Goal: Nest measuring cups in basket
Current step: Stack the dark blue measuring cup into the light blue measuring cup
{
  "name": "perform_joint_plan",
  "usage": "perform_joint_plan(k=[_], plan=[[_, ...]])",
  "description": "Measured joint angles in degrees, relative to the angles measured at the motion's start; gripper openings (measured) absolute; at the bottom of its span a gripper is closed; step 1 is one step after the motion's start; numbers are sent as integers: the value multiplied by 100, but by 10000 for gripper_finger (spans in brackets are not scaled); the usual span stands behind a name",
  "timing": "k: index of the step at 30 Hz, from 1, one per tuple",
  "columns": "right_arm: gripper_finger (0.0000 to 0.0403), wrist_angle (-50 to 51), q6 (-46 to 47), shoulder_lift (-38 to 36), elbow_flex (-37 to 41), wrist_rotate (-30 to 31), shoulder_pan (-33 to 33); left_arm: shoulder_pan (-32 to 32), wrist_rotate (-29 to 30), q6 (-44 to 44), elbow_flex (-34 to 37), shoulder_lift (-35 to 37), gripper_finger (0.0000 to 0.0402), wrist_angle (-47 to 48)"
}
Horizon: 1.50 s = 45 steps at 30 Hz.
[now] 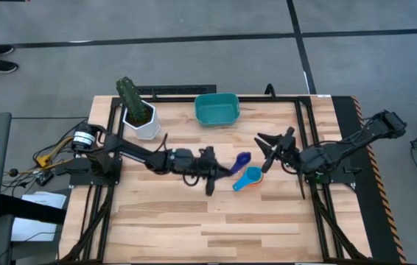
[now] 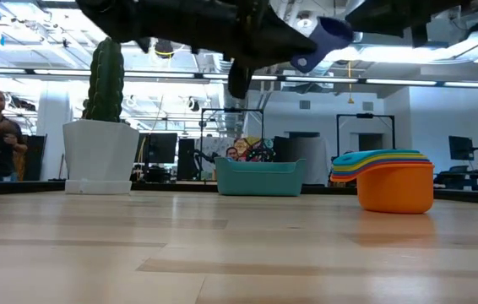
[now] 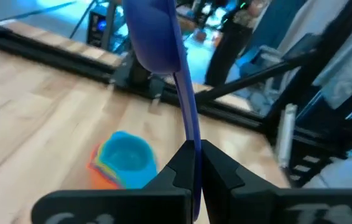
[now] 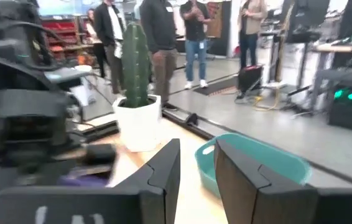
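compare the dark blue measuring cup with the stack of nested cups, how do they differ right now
The dark blue measuring cup is up off the table, pinched by its handle in the left gripper; the stack of nested cups sits on the wood. The dark blue cup is single; the stack holds several colours, orange outermost. Neither is in the teal basket.

teal basket [image 4: 269,163], potted cactus [image 4: 136,74], people [image 4: 163,37]
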<state>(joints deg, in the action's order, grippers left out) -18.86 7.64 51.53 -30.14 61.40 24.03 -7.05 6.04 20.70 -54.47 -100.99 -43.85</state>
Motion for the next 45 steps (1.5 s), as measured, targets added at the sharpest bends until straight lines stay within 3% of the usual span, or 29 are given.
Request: perform_joint_plan(k=[7, 17, 22, 29, 32, 37, 45], plan=[[115, -26, -514, -75, 1, 217, 120, -336, 120, 209, 54, -39, 0, -77], [107, -19, -512, -70, 1, 180, 439, -928, 1075, 273, 49, -37, 0, -257], [107, -47, -512, -70, 1, 170, 580, -1200, 1081, 577, 41, -262, 0, -651], [107, -30, -286, -68, 1, 169, 887, -1205, 412, 1506, 17, -1131, 0, -1762], [107, -29, -212, -68, 1, 169, 1156, -1083, 75, 1783, 17, -1169, 0, -1760], [106, -51, -204, -68, 1, 173, 1499, -681, -1052, 2198, 9, -1167, 0, -1733], [106, -94, -103, -68, 1, 184, 1719, -101, -1719, 2685, -57, -1167, 0, -1360]])
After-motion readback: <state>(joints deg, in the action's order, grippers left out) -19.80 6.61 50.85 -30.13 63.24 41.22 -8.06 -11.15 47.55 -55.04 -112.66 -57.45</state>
